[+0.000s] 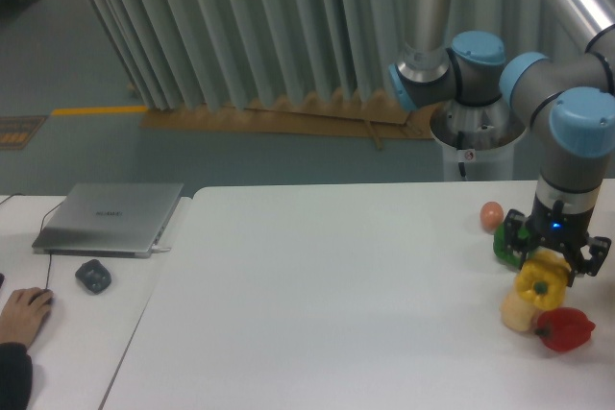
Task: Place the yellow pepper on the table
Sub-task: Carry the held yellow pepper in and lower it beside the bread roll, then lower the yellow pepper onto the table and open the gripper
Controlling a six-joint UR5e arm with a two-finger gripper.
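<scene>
Arm: grey UR5e with pale blue joint caps, reaching down from the upper right over the right end of the tabletop (317,295).
Hand: (546,274) black, two-fingered, pointing downward, fingers pinching the yellow pepper from either side.
Yellow pepper: (541,281) bright yellow, glossy, held in the hand above the right end of the tabletop; whether its underside touches anything cannot be told from this view.
Green pepper: (503,247) partly hidden behind the hand; much of its left half shows.
Cream lump: (514,315) pale oblong piece, partly covered by the yellow pepper, lying on the tabletop just left of the red pepper.
Red pepper: (565,328) glossy, resting on the tabletop near the right edge, just below and to the right of the yellow pepper.
Small orange-pink ball: (491,215) on the tabletop, behind the green pepper.
Tabletop: white, smooth, rounded corner at the far left.
Side desk: (67,333) narrower white surface at left, carrying a closed silver laptop (110,217) and a dark mouse-like object (93,276).
Person's hand: (21,313) at the lower left edge, resting on the side desk.
Backdrop: pleated grey curtain (221,26) above a grey-green floor.
</scene>
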